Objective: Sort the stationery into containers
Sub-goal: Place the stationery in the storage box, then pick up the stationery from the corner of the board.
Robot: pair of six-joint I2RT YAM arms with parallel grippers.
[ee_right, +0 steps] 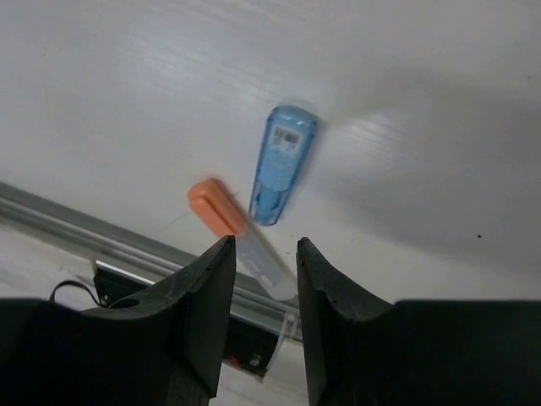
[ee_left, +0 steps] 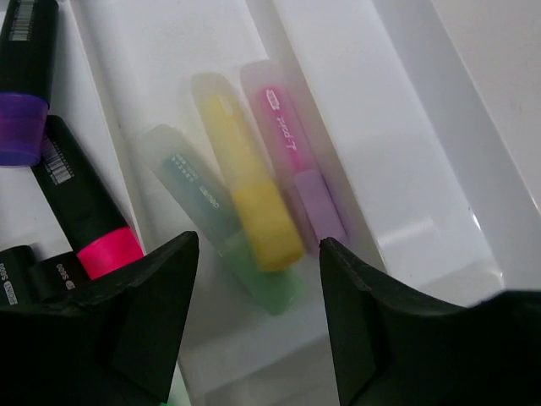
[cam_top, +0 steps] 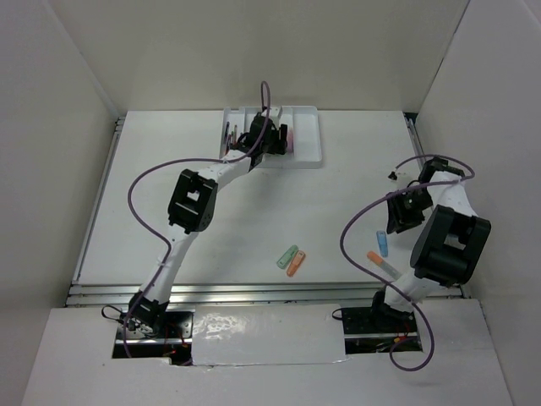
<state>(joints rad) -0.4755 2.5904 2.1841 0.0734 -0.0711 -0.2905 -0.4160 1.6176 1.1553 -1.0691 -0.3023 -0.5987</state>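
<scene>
at the far middle of the tabletop (cam_top: 211,228), the left hand (ee_left: 258,249) hangs over the white divided tray (cam_top: 308,144), fingers spread and holding nothing. beneath it a yellow marker (ee_left: 249,194), a pink marker (ee_left: 287,161) and a pale green marker (ee_left: 207,199) lie side by side in one compartment, with black highlighters (ee_left: 80,203) in the neighbouring one. on the near right, the right hand (ee_right: 264,245) hovers, released and empty, just above a blue marker (ee_right: 283,165) and an orange-capped marker (ee_right: 221,211) lying close together on the bare tabletop. these look light, stiff and smooth, likely to roll or squirt out of a pinch. the blue one is best taken across the middle of its short body, fingers square to its length. a mint marker (cam_top: 288,256) and an orange marker (cam_top: 296,264) lie near the centre.
</scene>
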